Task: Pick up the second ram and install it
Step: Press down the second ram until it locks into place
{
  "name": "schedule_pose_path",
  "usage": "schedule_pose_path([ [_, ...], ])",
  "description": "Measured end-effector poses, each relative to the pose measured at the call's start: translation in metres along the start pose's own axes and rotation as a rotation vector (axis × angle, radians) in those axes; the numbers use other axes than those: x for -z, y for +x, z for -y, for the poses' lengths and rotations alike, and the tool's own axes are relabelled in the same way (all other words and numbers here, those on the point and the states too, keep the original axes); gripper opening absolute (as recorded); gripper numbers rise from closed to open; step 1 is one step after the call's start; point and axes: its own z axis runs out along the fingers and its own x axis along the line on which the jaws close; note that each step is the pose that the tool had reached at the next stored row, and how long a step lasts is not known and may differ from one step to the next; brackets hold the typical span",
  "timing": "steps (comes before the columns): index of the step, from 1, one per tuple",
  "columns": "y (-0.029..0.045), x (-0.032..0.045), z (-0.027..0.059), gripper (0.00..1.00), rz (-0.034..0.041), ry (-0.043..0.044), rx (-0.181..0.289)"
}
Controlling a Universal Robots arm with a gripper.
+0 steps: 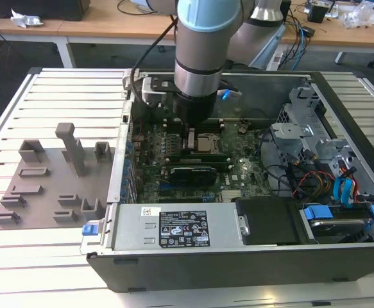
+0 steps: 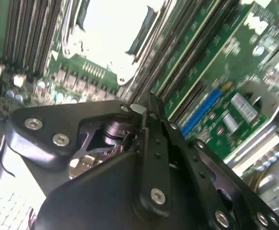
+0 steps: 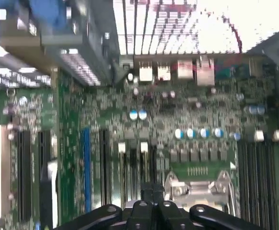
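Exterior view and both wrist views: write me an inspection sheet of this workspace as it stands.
Surface: slatted metal table carrying an open computer case.
Job's things: ram stick cannot be made out among the memory slots; motherboard exposed.
Clutter: grey fixture plate with blocks, at the exterior view's left of the case.
Grippers: gripper low inside the case, over the slots beside the processor socket.
Cables: red, orange and blue cables inside the case, at the exterior view's right.
Surroundings: desks behind the table.
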Motion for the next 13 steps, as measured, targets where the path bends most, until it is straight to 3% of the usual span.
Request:
schedule_pose_path([
  [2, -0.0009, 0.0015, 0.0233, 0.1, 0.0004, -0.023, -0.001],
  [3, -0.001, 0.0051, 0.0254, 0.1, 0.0001, -0.0249, -0.001],
  [5, -0.0018, 0.0305, 0.0238, 0.1, 0.0003, -0.025, -0.001],
  [7, -0.0023, 0.0463, 0.0228, 0.1, 0.0002, -0.0249, -0.001],
  [9, -0.0025, 0.0525, 0.0225, 0.1, 0.0002, -0.025, -0.001],
  [13, -0.0025, 0.053, 0.0224, 0.1, 0.0015, -0.025, -0.001],
])
